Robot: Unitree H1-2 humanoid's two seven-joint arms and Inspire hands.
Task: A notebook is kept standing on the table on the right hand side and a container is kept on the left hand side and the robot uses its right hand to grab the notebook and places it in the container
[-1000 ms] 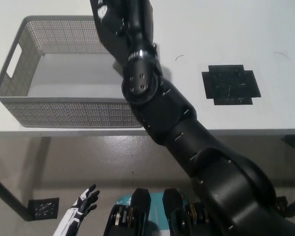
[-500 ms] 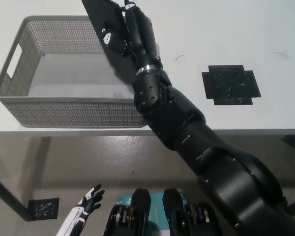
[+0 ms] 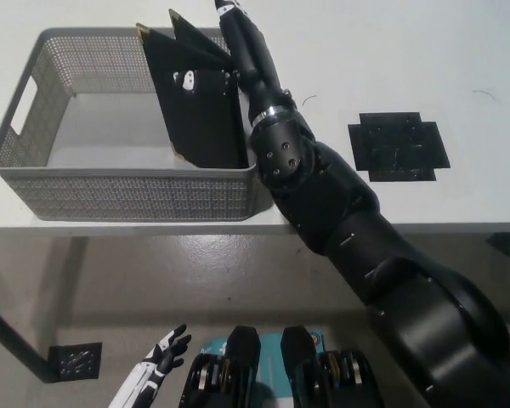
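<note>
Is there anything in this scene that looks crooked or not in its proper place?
Yes. The notebook leans tilted inside the container at its right end, its covers slightly apart and top corners above the rim. The right hand is at its edge. The left hand hangs low, open.

Notebook (image 3: 200, 106) lowered into container (image 3: 34, 183); arm extended.
</note>
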